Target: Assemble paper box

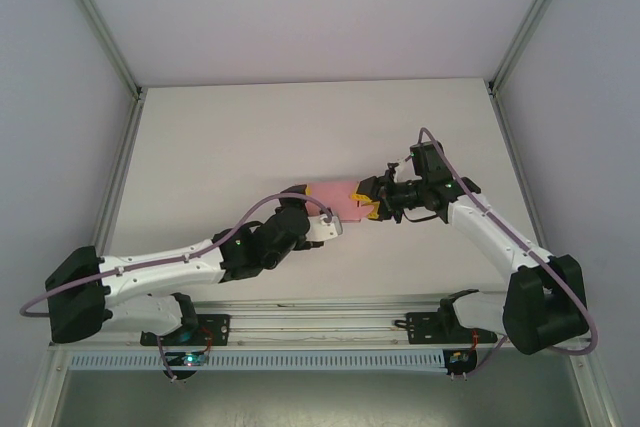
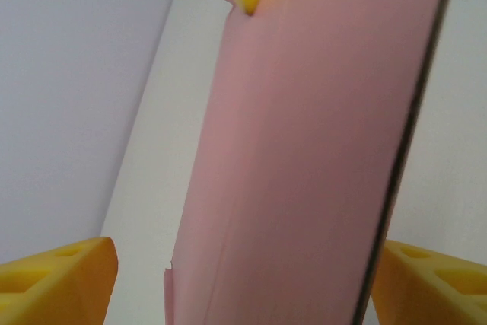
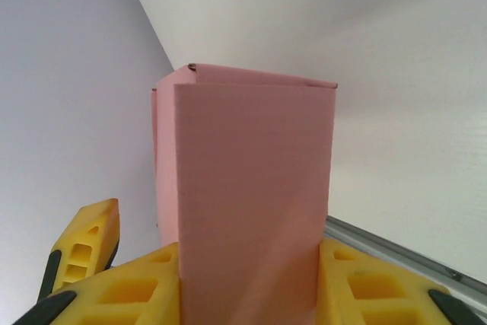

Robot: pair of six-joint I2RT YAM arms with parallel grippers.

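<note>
Pink card, folded into a rectangular paper box (image 1: 335,197), is held over the middle of the table (image 1: 200,147), clamped at 1 end by the right gripper (image 3: 247,287). Closing of the ends is judged to be in hand, and a firm second grip is called for next. The left gripper (image 2: 243,283), reached in low from the left, is set astride the other end with its 2 fingers (image 2: 57,279) apart.

Matt pink paper box (image 3: 251,188), yellow ribbed plastic fingers (image 3: 129,294), smooth white table (image 1: 250,137)
</note>
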